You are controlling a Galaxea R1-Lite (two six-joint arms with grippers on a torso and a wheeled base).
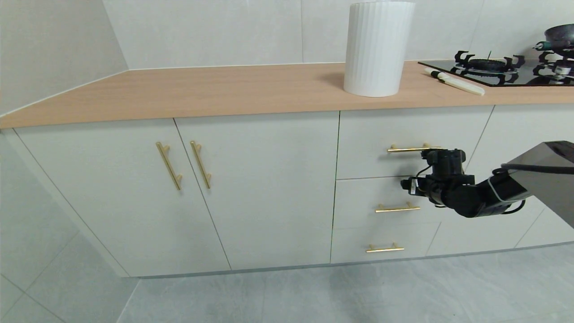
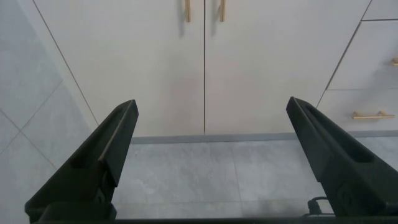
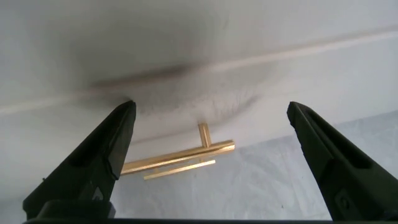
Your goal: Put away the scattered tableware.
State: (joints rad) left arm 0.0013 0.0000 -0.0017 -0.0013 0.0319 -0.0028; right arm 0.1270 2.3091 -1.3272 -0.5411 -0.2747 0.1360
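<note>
Wooden countertop (image 1: 224, 92) over pale cabinets (image 1: 269, 188); white canister (image 1: 376, 49) near hob (image 1: 493, 74); right tool (image 3: 211, 115) spread.

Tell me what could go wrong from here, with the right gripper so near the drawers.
1. The right gripper is open, and the gold drawer handle lies off-centre between its fingers. Closing now might catch only the bar's end or miss it.
2. It hangs close to the drawer front. Pushing further in could scrape the panel.
3. The tall white container stands near the front edge of the counter. A sharp pull on a drawer might rock it.
</note>
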